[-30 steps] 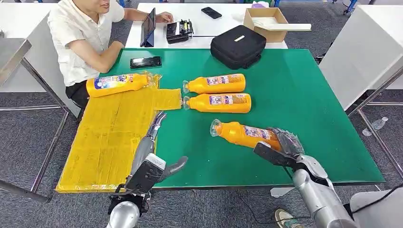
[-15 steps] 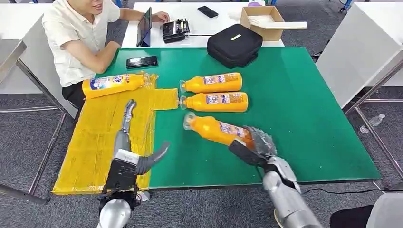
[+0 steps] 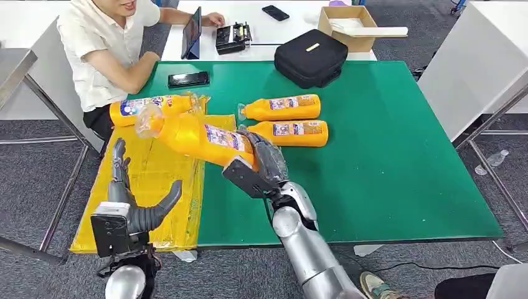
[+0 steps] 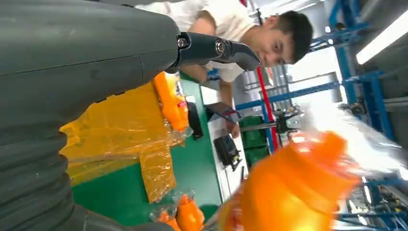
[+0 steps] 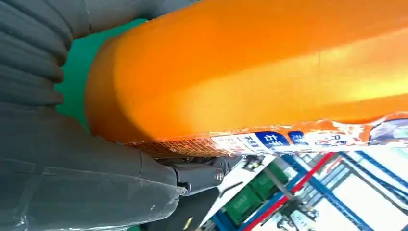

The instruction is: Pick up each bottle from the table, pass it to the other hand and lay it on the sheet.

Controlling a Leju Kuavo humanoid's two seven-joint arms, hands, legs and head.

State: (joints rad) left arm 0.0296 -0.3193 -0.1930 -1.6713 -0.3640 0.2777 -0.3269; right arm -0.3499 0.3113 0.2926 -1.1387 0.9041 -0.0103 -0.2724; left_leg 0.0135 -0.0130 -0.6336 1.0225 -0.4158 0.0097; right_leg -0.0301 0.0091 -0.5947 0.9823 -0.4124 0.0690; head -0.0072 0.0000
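My right hand (image 3: 258, 163) grips an orange bottle (image 3: 196, 135) by its base and holds it in the air over the edge of the yellow sheet (image 3: 143, 180), cap end toward my left. The same orange bottle (image 5: 269, 72) fills the right wrist view, and its cap end (image 4: 293, 187) looms close in the left wrist view. My left hand (image 3: 127, 202) is raised over the sheet, fingers spread, holding nothing. One orange bottle (image 3: 149, 107) lies at the sheet's far end. Two more orange bottles (image 3: 281, 108) (image 3: 292, 132) lie side by side on the green table (image 3: 386, 149).
A person in a white shirt (image 3: 103, 43) sits at the table's far left corner beside a phone (image 3: 188, 79). A black case (image 3: 311, 57) stands at the far edge. Behind it is a white table with a cardboard box (image 3: 352, 22).
My right hand has lifted the bottle off the green table and carried it left, up over the sheet's edge. My left hand has drawn back and left, opening upward.
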